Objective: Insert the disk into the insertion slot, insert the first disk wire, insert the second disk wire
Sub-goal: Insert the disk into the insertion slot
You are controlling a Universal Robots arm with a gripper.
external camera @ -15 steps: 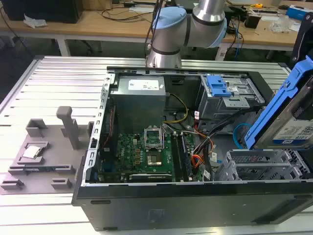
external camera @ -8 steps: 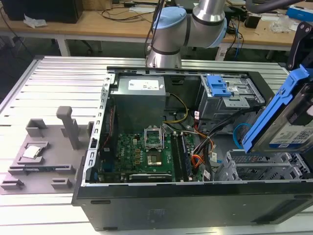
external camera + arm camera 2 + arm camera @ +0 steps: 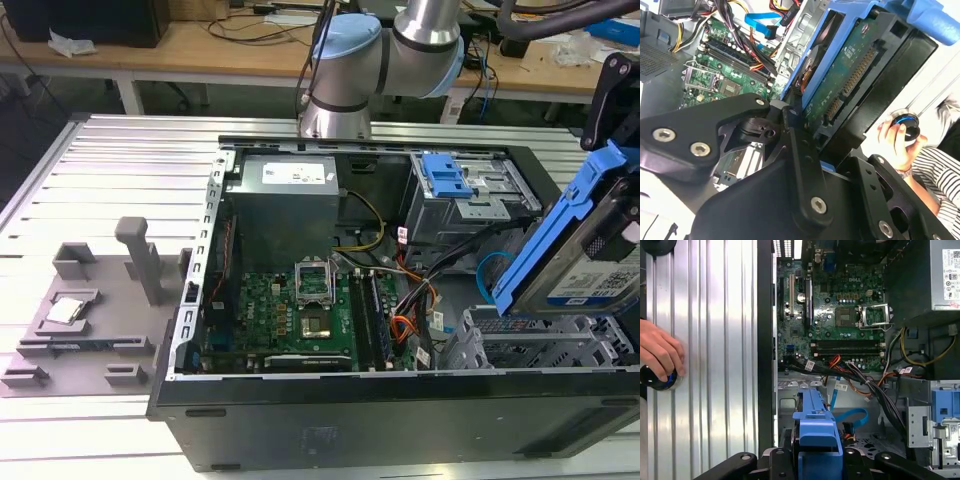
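my gripper (image 3: 840, 95) is clenched on the disk (image 3: 585, 265), held tilted w/ its blue carrier edge up. the insertion slot (image 3: 530, 345) sits just below me in the case. disk's long axis slants down twd it, not yet in.

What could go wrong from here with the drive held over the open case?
The disk hangs tilted above the insertion slot, so an edge might catch its rim. The blue cable and loose wires lie near that slot and could get pinched. A person's hand rests beside the case and might be struck.
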